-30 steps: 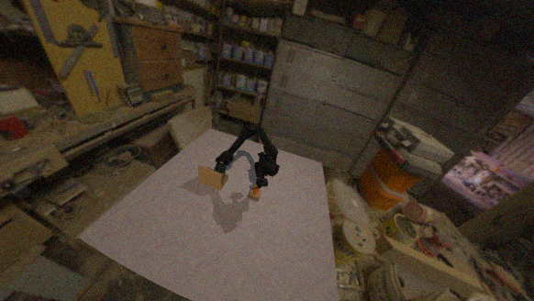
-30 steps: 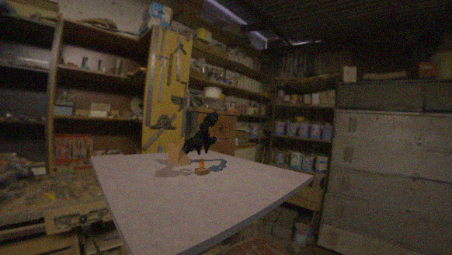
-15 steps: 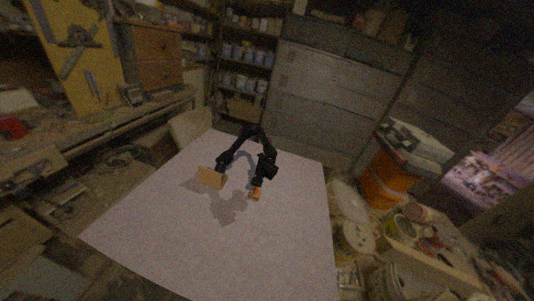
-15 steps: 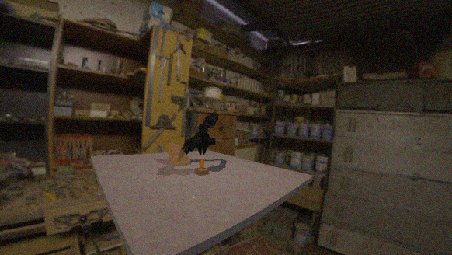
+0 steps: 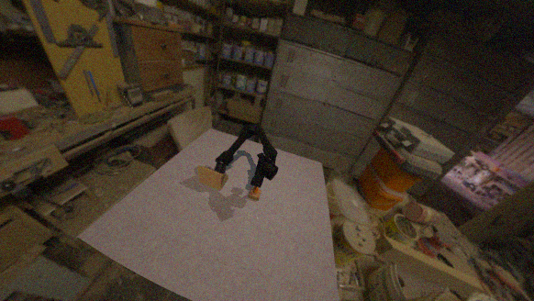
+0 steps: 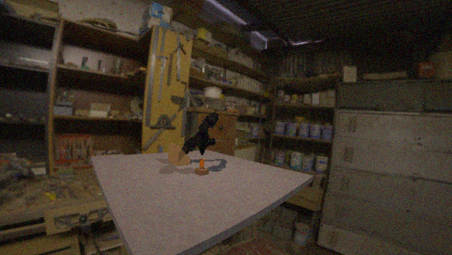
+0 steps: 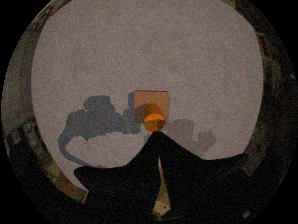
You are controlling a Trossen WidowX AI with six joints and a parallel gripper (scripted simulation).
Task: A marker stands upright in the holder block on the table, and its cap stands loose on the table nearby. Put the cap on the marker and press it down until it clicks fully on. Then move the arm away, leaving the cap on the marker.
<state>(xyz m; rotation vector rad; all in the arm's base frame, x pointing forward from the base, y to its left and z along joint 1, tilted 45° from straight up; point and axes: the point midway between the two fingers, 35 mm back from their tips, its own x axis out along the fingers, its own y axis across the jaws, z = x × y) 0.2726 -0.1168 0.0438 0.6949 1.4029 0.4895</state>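
In the top view, going left to right, we see a tan panel (image 5: 211,177) (image 6: 178,155) near the tabletop's (image 5: 220,239) (image 6: 194,194) (image 7: 150,55) back-left edge, then the orange piece on the holder block (image 5: 254,197) (image 6: 202,171) (image 7: 151,99), inward from the right edge. The exterior view shows what the top view hides: the orange piece (image 6: 202,163) (image 7: 154,121) stands upright, apart from the gripper (image 5: 257,184) (image 6: 202,154) (image 7: 156,135) above. Only the wrist view shows us its fingertips pressed together, pinching nothing.

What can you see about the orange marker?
The orange marker stands upright in a small, square, orange-brown holder block. It looks like smooth plastic with a round top, a bit brighter on one side. The block holds its bottom. The pincer is shut and doesn't hold it. I can't tell if its cap is fully on.
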